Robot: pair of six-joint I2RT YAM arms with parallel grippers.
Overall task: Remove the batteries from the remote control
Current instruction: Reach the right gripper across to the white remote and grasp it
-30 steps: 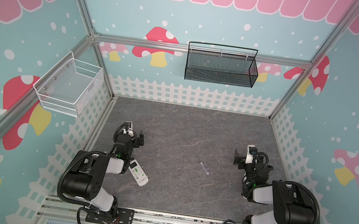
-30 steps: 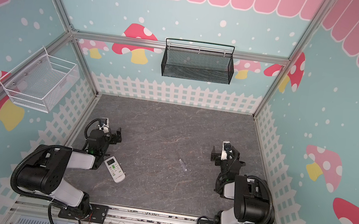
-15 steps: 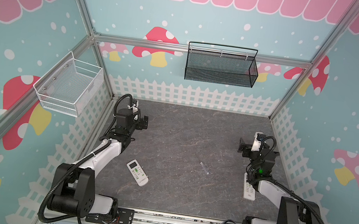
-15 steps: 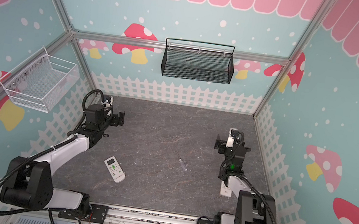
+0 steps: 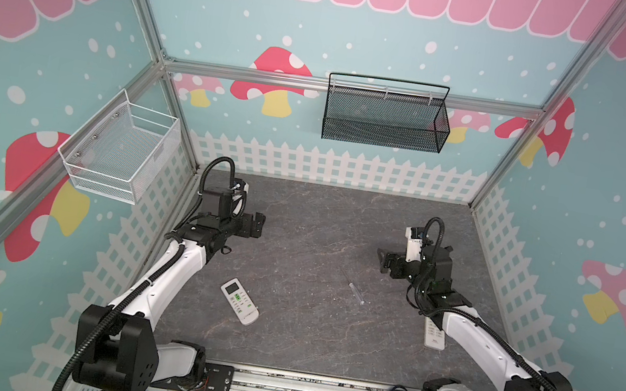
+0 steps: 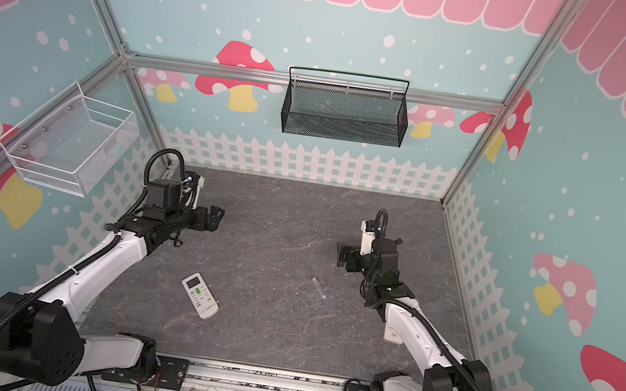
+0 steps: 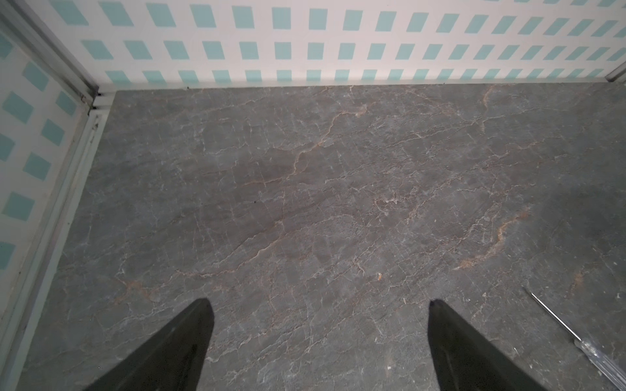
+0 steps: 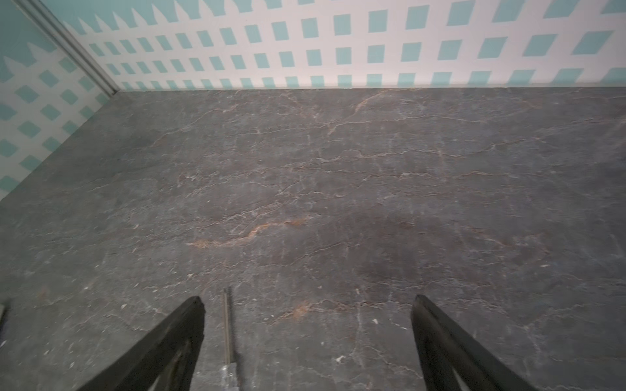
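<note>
Both arms have reached out; left pincer [image 5: 258, 225] and right pincer [image 5: 384, 261] gape wide, empty.
A bumped screwdriver [image 5: 351, 284] could roll away.

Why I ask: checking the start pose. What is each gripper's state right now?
The left gripper: open, black fingers wide apart, holding nothing.
The right gripper: open, black fingers wide apart, holding nothing.
</note>
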